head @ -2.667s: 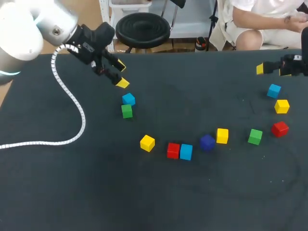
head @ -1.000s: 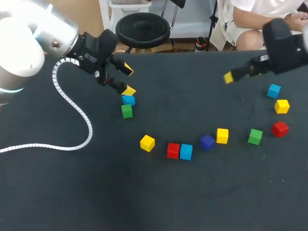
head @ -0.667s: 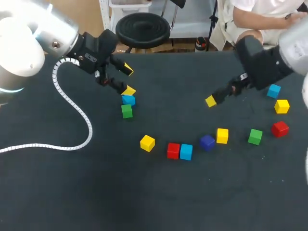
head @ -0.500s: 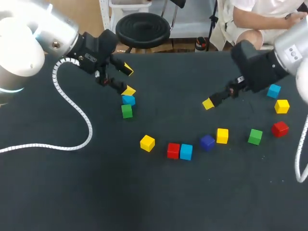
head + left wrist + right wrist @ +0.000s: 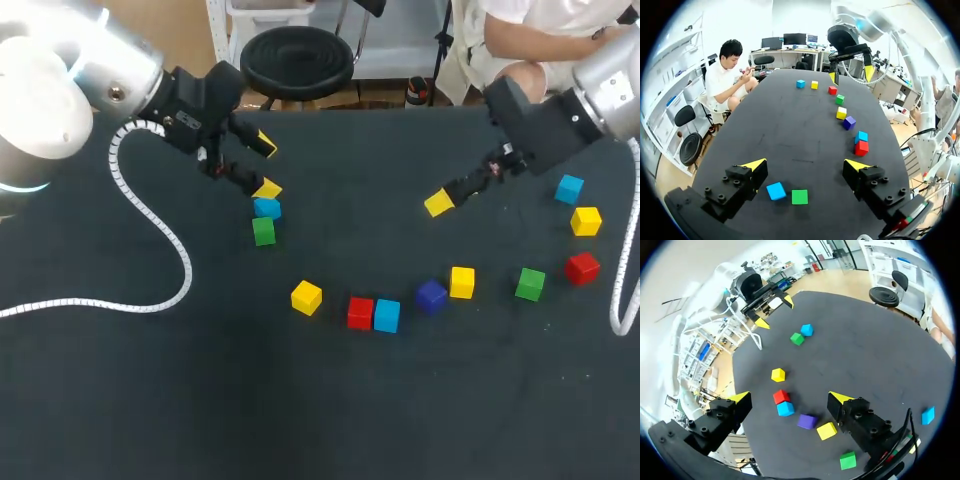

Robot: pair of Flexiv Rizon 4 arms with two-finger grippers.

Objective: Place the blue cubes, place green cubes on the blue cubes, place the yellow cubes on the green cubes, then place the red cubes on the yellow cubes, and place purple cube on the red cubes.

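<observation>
**Head view.** A dark bench [image 5: 180, 400] carries eleven loose cubes, none stacked. The left hand [image 5: 263, 165] is released, with its fingers spread. It hangs just behind the far-left blue cube [image 5: 266, 208], and its nearer yellow tip is just above that cube. The far-left green cube [image 5: 263, 231] sits directly in front of the blue one. Whether the two touch cannot be told.

Across the middle of the bench run:
- the left yellow cube [image 5: 306, 297];
- the middle red cube [image 5: 360, 312] and middle blue cube [image 5: 386, 315], side by side and touching;
- the purple cube [image 5: 431, 296];
- the middle yellow cube [image 5: 461, 282];
- the right green cube [image 5: 530, 284];
- the right red cube [image 5: 581, 267].

Behind the right red cube lie the right yellow cube [image 5: 586, 220] and the right blue cube [image 5: 569, 188]. The right hand [image 5: 440, 203] is over bare bench behind the purple cube, apart from every cube. Only one of its yellow tips shows here.

**Left wrist view.** The left hand [image 5: 805, 165] has its fingers wide apart and grips nothing. The far-left blue cube [image 5: 776, 191] and far-left green cube [image 5: 799, 196] lie side by side on the bench below the gap between the fingers, touching neither finger. Ahead, the other cubes curve away toward the right hand [image 5: 850, 74].

**Right wrist view.** The right hand [image 5: 790, 397] has its fingers wide apart and grasps nothing. Below the gap lie the middle red cube [image 5: 781, 396], middle blue cube [image 5: 785, 408] and purple cube [image 5: 807, 421]. The middle yellow cube [image 5: 826, 430] sits just beside one finger. Farther ahead is the left yellow cube [image 5: 778, 374], and beyond it the far-left pair, near the left hand [image 5: 774, 311].
</observation>
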